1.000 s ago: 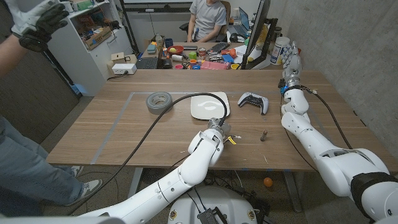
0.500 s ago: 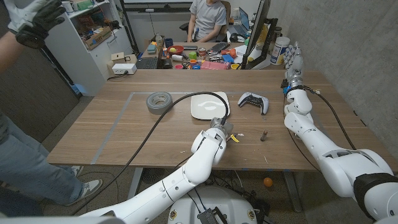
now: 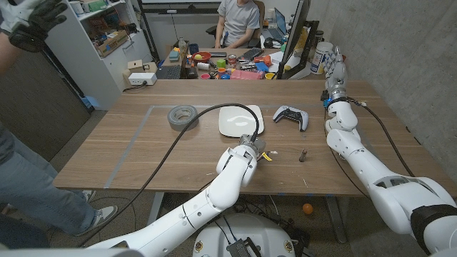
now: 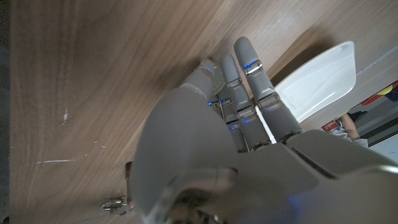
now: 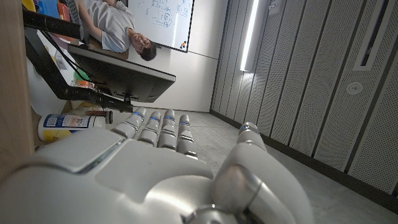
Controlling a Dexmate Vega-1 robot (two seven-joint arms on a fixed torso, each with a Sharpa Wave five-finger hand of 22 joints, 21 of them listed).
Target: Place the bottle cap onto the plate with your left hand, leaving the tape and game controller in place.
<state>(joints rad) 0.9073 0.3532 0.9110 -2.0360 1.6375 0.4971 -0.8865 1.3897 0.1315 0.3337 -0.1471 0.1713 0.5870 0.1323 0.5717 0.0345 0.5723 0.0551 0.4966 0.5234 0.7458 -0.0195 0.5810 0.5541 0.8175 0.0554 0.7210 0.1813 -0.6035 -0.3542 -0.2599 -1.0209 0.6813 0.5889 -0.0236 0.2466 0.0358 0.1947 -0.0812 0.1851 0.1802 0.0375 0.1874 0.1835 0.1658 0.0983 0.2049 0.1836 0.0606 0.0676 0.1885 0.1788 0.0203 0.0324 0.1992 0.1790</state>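
The bottle cap (image 3: 303, 154) is held in my left hand (image 3: 251, 146), between thumb and fingers. That hand is near the table's front edge, just in front of the white plate (image 3: 240, 121). In the left wrist view its fingers (image 4: 249, 93) reach straight out over the wood toward the plate (image 4: 317, 81) with the cap in them. The grey tape roll (image 3: 183, 116) lies left of the plate, the white game controller (image 3: 291, 116) right of it. My right hand (image 3: 333, 70) is raised at the far right, fingers (image 5: 155, 127) straight and empty.
A black cable (image 3: 207, 113) arcs from my left arm over the table past the plate's left rim. A person stands at the left with a gloved hand (image 3: 32, 21) raised. Another person sits behind a cluttered desk (image 3: 214, 68) beyond the table.
My right hand has swayed a little sideways and back. The person's gloved hand at the left has drifted toward the picture's corner. My left hand has hardly moved.
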